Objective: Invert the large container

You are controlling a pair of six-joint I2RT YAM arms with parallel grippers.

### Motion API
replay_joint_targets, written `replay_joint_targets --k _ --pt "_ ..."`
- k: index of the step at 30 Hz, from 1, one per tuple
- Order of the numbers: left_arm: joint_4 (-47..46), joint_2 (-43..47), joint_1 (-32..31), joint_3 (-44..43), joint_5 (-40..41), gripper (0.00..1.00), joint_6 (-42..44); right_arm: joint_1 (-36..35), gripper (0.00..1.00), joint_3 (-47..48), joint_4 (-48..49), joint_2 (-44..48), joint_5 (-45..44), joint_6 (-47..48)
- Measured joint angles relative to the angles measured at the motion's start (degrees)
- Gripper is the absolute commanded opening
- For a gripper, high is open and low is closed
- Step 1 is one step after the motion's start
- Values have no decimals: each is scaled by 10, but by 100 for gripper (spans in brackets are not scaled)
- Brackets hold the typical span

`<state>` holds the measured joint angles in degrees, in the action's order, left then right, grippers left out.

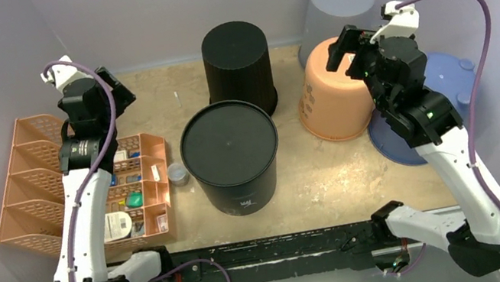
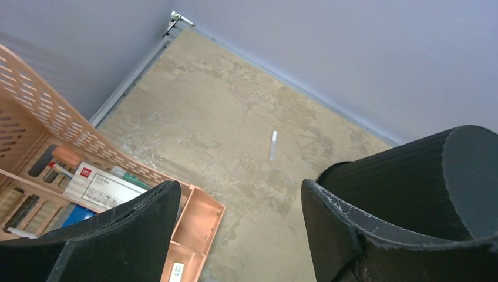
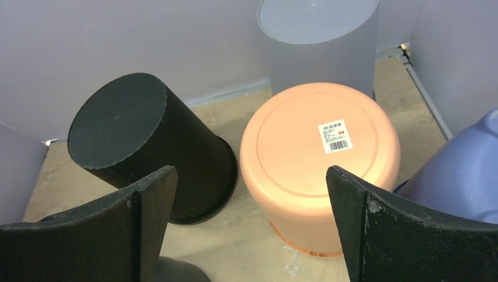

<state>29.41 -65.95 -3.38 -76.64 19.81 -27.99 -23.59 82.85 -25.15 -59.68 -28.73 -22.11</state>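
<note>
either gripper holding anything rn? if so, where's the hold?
Nothing held. The left gripper and right gripper are both open with nothing between the fingers.

Nothing was actually legible, tbh. The large black container [image 1: 230, 148] had a small white print [image 1: 245, 205] low on its near side, too tiny to read. Right of that container, the upturned orange tub [image 3: 293, 170] carried a white sticker [image 3: 336, 136] with a green logo, a barcode and a red mark (the text was just a blur). Left of the container, a white box [image 2: 104, 187] in the orange organizer [image 2: 202, 214] showed a red square logo, unreadable too.
</note>
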Motion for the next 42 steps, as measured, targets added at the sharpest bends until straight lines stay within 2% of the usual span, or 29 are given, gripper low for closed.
replay_joint_targets --k 14,17,21,25,33,42 --pt "-5 14 0 0 -17 75 10 0 100 -44 57 38 59 18" --pt "-5 14 0 -1 -54 75 27 0 100 -45 60 39 68 22" --pt "4 -1 -1 -21 -148 75 58 0 100 -45 62 38 78 22" --pt "7 -6 -6 -26 -188 75 78 0 100 -45 62 31 92 22" --pt "28 -35 -92 -51 -169 76 96 0 100 -45 59 11 122 22" --pt "41 -78 -91 -104 -179 76 60 0 100 -45 57 10 132 21"
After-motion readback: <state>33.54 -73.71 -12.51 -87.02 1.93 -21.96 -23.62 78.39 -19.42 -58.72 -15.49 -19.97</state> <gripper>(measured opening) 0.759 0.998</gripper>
